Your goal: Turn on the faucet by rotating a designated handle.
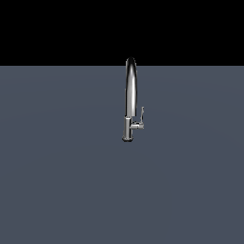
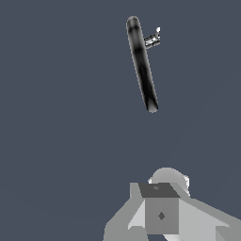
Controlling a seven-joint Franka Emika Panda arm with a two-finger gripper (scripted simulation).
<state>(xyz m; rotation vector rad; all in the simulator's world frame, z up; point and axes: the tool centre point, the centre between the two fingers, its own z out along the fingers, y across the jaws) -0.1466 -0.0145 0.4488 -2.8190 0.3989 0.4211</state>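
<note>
Standing alone on the grey floor [image 1: 57, 181] is one faucet [image 1: 129, 95], upright, a little toward the exterior view's right of centre. It has one arched spout, one short base and one handle [image 1: 139, 120]. That handle juts sideways from the base toward the exterior view's right on a short stub, and its tip bends upward beside the lower spout.

From my wrist view I count the same: one faucet [image 2: 141, 66], seen from above as a dark slanted bar, and one handle [image 2: 153, 39], a small bright stub poking out near the bar's far end. Nothing touches the handle.

My gripper [image 2: 161, 214] shows only in the wrist view, as grey blocks at the edge of the picture, well apart from the faucet. Whether its fingers are spread or closed, I cannot tell; the fingertips are not clear. It holds nothing that I can see.

Flat grey floor lies on every side of the faucet, with a straight far edge meeting black behind the spout's top in the exterior view.
</note>
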